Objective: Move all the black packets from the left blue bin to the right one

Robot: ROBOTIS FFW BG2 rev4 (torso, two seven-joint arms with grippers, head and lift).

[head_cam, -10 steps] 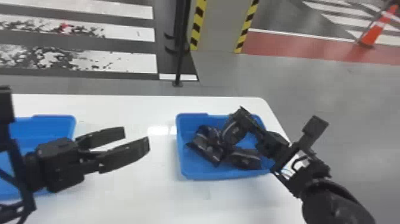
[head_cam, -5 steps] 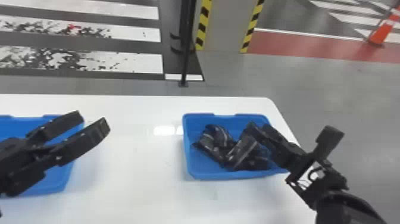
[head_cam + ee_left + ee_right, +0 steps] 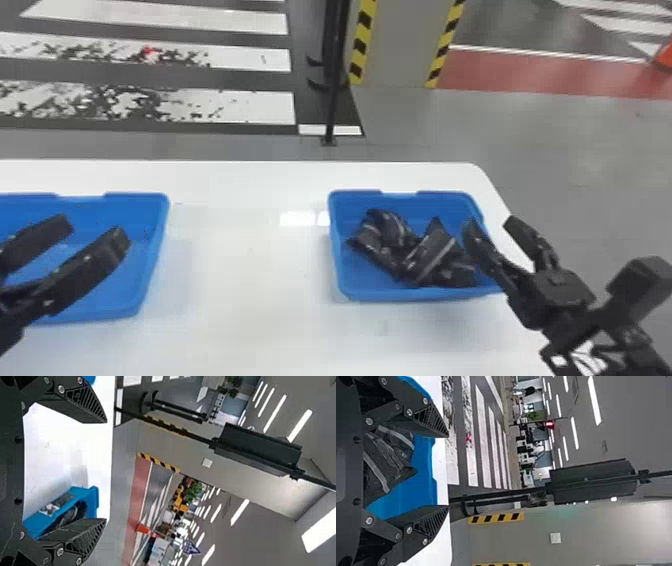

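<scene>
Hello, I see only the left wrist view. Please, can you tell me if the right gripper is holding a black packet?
Observer: No, the right gripper has its fingers spread, and I see nothing gripped between them in the head view.
Operator: Thank you. And where is the left gripper, compared with the left bin?
Observer: In the head view, the left gripper appears over the left blue bin, its fingers apart.
Operator: Please, how do the packets lie in the right bin?
Observer: In the right blue bin, the black packets overlap in a heap, and one of them has a pointed corner toward the bin's far side.
</scene>
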